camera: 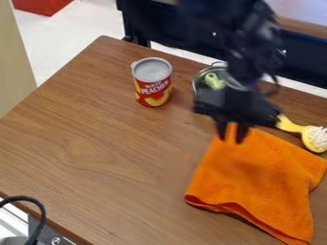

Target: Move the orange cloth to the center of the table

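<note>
The black gripper hangs right of the middle in the camera view, pointing down over the upper left part of the orange cloth. Its two fingers stand apart, and orange fabric shows between them; whether they touch the cloth cannot be told. The cloth lies spread on the right side of the brown table, with a folded edge along its lower left. Part of its top edge is hidden behind the gripper.
A red and yellow can stands upright left of the arm. Behind the gripper is a metal bowl with a green item inside, partly covered by the arm. A yellow brush lies beside the cloth's upper right edge.
</note>
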`<state>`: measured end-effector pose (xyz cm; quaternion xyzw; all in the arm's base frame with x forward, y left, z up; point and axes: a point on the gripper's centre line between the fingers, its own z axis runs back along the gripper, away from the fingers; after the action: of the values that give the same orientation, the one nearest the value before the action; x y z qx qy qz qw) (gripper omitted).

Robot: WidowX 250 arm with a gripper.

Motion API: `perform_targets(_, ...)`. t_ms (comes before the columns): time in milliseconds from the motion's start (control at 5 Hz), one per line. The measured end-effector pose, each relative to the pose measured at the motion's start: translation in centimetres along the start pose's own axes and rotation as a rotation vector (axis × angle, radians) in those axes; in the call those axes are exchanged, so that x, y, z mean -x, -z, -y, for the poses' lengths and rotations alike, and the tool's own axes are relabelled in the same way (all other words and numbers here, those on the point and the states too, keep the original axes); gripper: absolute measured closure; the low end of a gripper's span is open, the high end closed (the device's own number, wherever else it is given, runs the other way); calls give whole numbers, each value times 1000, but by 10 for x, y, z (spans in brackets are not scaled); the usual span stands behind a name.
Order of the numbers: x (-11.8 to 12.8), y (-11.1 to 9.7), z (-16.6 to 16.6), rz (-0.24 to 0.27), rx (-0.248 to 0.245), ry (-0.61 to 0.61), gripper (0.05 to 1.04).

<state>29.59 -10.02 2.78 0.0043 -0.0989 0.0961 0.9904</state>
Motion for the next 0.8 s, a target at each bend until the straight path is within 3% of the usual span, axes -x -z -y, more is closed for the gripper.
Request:
perform_targets(200, 8, 16, 23, -20, 12, 41, 1027)
perform_targets(600, 15, 40, 32, -50, 9, 38, 1031)
perform_targets(800, 16, 54, 30, -64, 32, 37, 1031)
